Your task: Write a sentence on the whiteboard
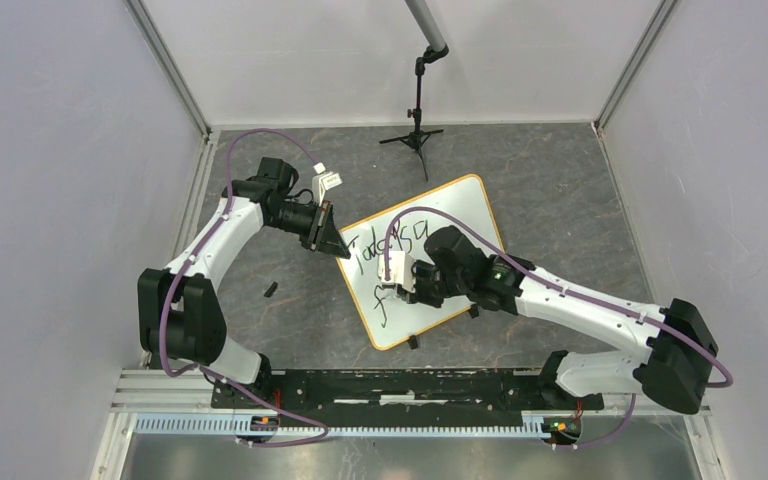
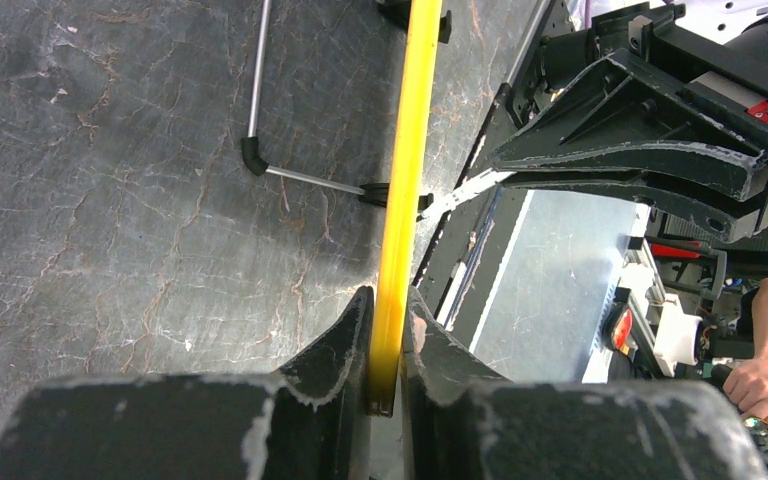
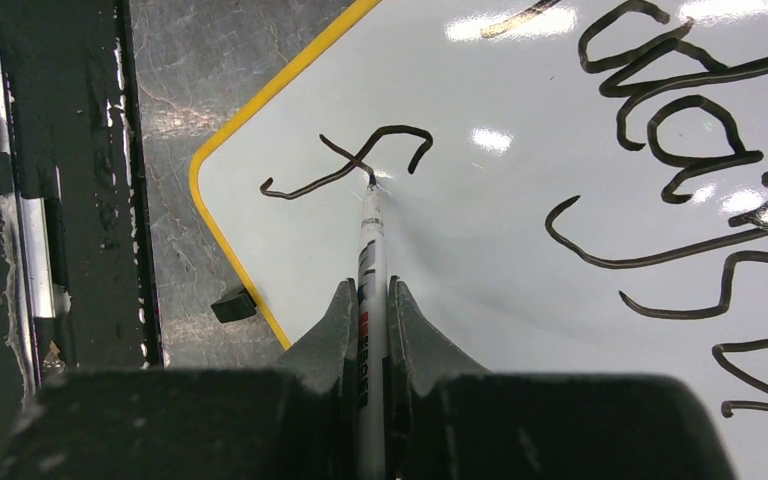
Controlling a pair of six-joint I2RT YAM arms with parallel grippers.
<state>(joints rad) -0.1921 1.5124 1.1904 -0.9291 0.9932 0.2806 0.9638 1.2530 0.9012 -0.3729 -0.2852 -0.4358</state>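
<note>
- The whiteboard [image 1: 460, 215] was propped up off the dark worktop [image 1: 560, 190], turned at a diagonal, mid-scene between the two arms.
- The sentence [image 1: 395, 245] was in black marker. The top line read roughly "Today is a"; I couldn't make out every letter. The second line was only one f-shaped letter [image 3: 360, 160].
- Left jaws were narrow, pinched on the board's yellow rim [image 2: 400, 200], which ran edge-on between them in the left wrist view.
- Right jaws were clamped tight on the marker [image 3: 371, 240], with its tip touching the board at the f's cross-stroke.
- The f sat near the rounded near-left corner, close to the rim. One black clip foot [image 3: 233, 304] was just outside that edge.
- Bare white board lay to the right of the tip, under the first line.
- A small black piece [image 1: 270, 290] lay on the worktop left of the board, apart from it.
- A tripod stand [image 1: 417, 135] stood at the far wall, well apart from the board.
- The left arm [image 1: 230, 225] rose from its base and bent right, wrist level, meeting the board's left edge.
- The right arm [image 1: 580, 300] stretched leftward low across the board's near edge, wrist over the white surface.
</note>
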